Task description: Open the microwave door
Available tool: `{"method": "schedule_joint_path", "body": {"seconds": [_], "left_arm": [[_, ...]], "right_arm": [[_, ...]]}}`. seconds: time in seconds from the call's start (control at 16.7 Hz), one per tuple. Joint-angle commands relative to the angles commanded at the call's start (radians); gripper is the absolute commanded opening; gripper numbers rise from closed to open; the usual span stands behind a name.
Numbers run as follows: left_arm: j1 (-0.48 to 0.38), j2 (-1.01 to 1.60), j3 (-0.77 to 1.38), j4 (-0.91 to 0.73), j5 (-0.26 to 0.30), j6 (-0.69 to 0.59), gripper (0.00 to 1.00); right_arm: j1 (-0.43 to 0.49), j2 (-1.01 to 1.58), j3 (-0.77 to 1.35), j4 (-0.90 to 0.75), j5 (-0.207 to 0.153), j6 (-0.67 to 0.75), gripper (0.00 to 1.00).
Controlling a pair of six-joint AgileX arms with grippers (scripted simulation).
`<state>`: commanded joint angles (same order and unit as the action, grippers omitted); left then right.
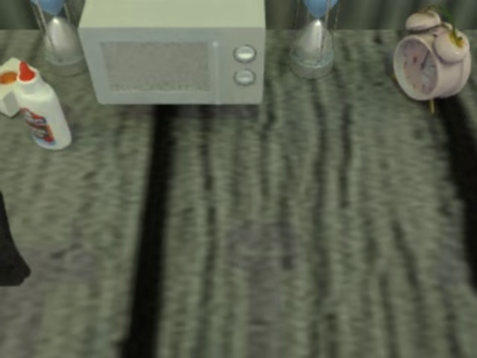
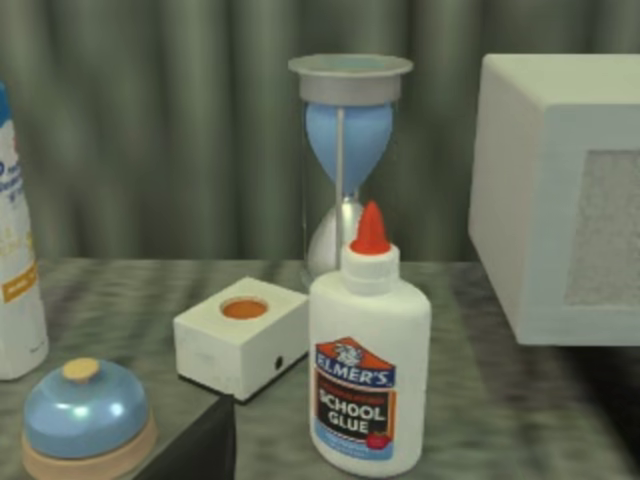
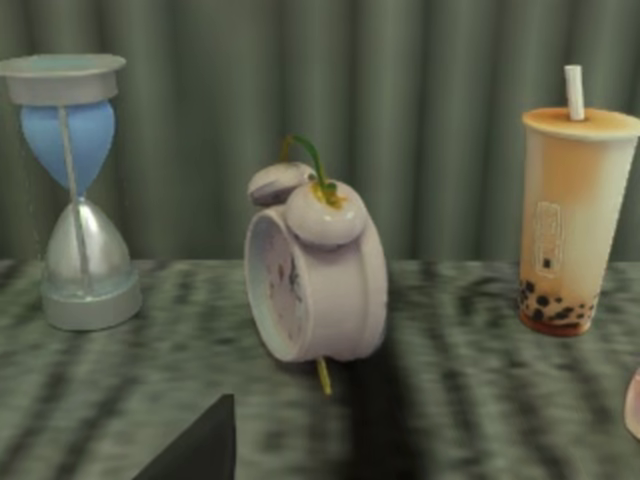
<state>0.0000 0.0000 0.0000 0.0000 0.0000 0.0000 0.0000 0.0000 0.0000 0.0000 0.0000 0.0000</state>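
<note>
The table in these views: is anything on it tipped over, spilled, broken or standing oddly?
Nothing stands out. The microwave sits square with its door shut, and the glue bottle, both hourglasses, the alarm clock and the bubble tea all stand upright, with no spill.

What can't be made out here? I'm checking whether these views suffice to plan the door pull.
- Microwave door: shut; handle strip visible at its right edge from the top view, so the hinge is on the left.
- Microwave: cut off by the left wrist view's edge.
- Left gripper, right gripper: only a dark tip shows; fingers unreadable.
</note>
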Motion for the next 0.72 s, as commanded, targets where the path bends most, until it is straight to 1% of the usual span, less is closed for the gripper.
{"method": "schedule_joint_path", "body": {"seconds": [0.18, 0.36, 0.54, 0.72], "left_arm": [[-0.003, 0.010, 0.009, -0.007, -0.001, -0.002, 1.00], [-0.032, 0.100, 0.095, -0.073, -0.016, -0.022, 1.00], [-0.084, 0.284, 0.272, -0.188, -0.042, -0.063, 1.00], [-0.151, 0.549, 0.537, -0.334, -0.077, -0.123, 1.00]], "right_arm": [[0.000, 0.000, 0.000, 0.000, 0.000, 0.000, 1.00], [0.000, 0.000, 0.000, 0.000, 0.000, 0.000, 1.00], [0.000, 0.000, 0.000, 0.000, 0.000, 0.000, 1.00], [0.000, 0.000, 0.000, 0.000, 0.000, 0.000, 1.00]]}}
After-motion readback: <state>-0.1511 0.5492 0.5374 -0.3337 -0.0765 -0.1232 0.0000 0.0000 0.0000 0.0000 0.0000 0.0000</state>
